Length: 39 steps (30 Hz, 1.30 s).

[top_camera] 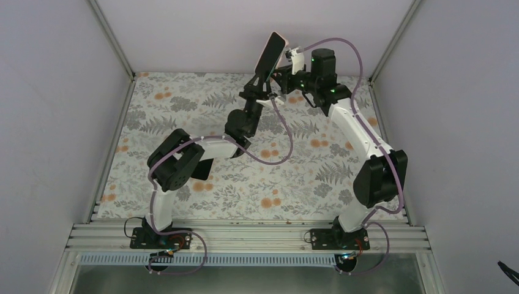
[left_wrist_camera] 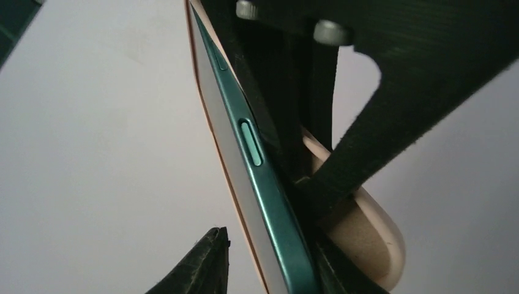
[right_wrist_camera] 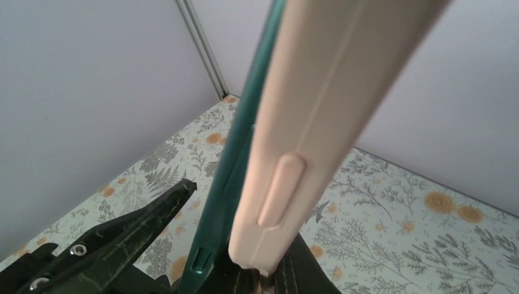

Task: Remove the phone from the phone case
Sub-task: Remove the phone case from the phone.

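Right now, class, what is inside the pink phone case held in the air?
A green phone, one long edge with its side button lifted clear of the pink case. The phone's back is covered by the case, so it cannot be seen.

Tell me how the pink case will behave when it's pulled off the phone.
Probably floppy: the pink case bows away from the teal phone at one corner in the left wrist view. Likely light, since its wall looks thin. Its matte surface seems grippy rather than slippery.
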Available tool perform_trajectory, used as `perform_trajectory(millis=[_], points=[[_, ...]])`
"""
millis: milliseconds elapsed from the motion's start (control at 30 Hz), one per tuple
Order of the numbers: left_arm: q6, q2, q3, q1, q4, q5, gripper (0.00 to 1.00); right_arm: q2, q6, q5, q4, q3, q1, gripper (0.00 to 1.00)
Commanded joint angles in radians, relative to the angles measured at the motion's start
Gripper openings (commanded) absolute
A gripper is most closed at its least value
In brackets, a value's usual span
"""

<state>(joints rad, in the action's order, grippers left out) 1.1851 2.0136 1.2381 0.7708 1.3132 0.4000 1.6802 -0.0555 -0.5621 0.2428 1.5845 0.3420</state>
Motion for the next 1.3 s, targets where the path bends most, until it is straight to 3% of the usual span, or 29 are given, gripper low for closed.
perform_trajectory(millis=[0,300,433,667,800,933,1067,1133,1267], points=[[0.039,0.025,0.080,0.065,0.085,-0.140,0.30,0.057,0.024,-0.176,0.116,-0.010,0.091,0.03],[0.044,0.024,0.072,0.074,0.095,-0.118,0.08,0.051,0.045,-0.132,0.121,-0.017,0.087,0.03],[0.012,-0.028,0.034,0.080,0.063,-0.094,0.04,0.057,0.092,0.060,0.160,0.001,0.065,0.03],[-0.125,-0.249,-0.072,0.115,-0.208,-0.044,0.02,0.053,0.217,0.463,0.184,0.003,-0.006,0.03],[-0.111,-0.345,-0.130,0.120,-0.333,0.002,0.02,0.074,0.313,0.576,0.203,-0.002,-0.041,0.03],[-0.037,-0.443,-0.252,0.122,-0.318,0.034,0.02,0.068,0.323,0.548,0.217,-0.053,-0.093,0.03],[0.005,-0.525,-0.354,0.120,-0.407,0.096,0.02,0.055,0.336,0.482,0.264,-0.098,-0.133,0.03],[0.009,-0.583,-0.435,0.108,-0.449,0.120,0.02,0.042,0.364,0.410,0.328,-0.113,-0.154,0.03],[0.111,-0.721,-0.652,0.031,-0.375,0.161,0.02,-0.025,0.436,0.221,0.470,-0.185,-0.189,0.03]])
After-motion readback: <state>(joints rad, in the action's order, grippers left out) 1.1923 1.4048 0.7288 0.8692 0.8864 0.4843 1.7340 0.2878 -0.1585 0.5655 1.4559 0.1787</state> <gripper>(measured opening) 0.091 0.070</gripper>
